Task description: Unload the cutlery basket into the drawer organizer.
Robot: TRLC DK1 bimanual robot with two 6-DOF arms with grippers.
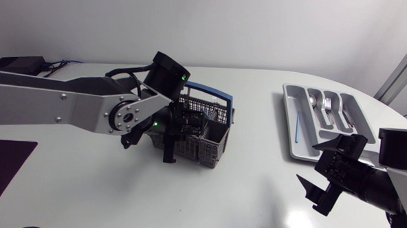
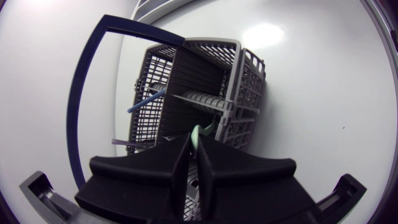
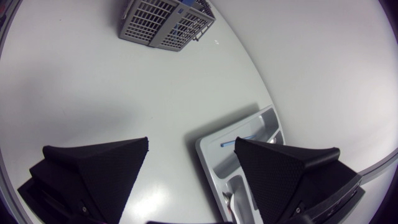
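Forks [image 1: 328, 106] already lie in the organizer [image 1: 290, 125]. Far from it, the left gripper [image 2: 194, 155] pinches, probably, a green handle [image 2: 196, 132] in the basket [image 1: 212, 153]. The right gripper [image 3: 191, 143] is spread.

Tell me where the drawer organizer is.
Head view, right side: the drawer organizer lies just beyond the open right pincer, well right of the cutlery basket.

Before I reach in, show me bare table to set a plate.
Bare white table: between the grey mesh cutlery basket and grey plastic drawer organizer, and in front of the basket. Crowded: the left gripper grips a pale green handle in the basket; the open right gripper hangs by the organizer.
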